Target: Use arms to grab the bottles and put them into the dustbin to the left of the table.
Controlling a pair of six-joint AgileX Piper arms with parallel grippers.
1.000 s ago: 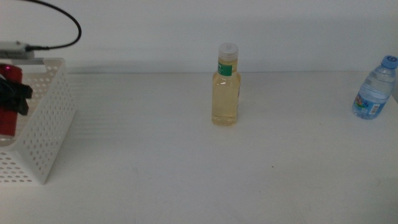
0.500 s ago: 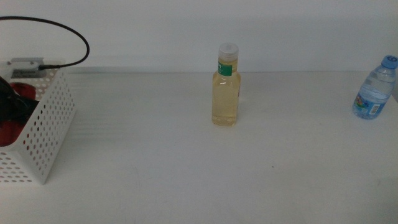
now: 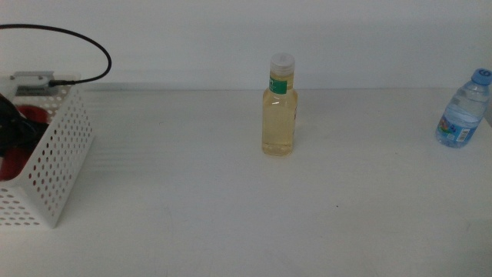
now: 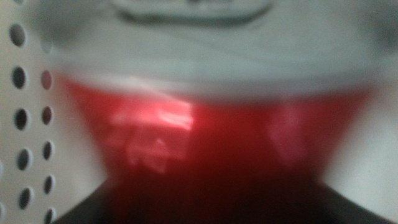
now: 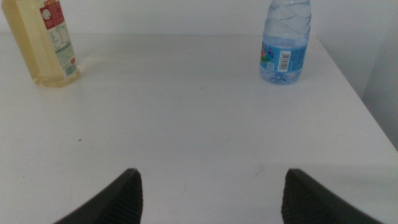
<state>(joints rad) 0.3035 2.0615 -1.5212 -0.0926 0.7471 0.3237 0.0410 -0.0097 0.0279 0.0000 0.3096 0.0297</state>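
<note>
— What is seen nearest, taking the yellow-liquid bottle (image 3: 278, 105) as the landmark?

— The right gripper (image 5: 211, 190) is held low over the white table (image 3: 231, 208), on the near side of that bottle, with its jaws spread wide and nothing between them.

— And the bottles themselves?

— The yellow-liquid bottle is stood upright at mid-table. The blue-capped water bottle (image 3: 463, 108) is stood well apart to its right, close to the table's edge.

— What is found to its left?

— The perforated white dustbin (image 3: 54, 165) is placed far to its left. The left gripper (image 3: 9, 127) is lowered inside it, and the red can (image 4: 205, 143) is pinched between its jaws.
</note>
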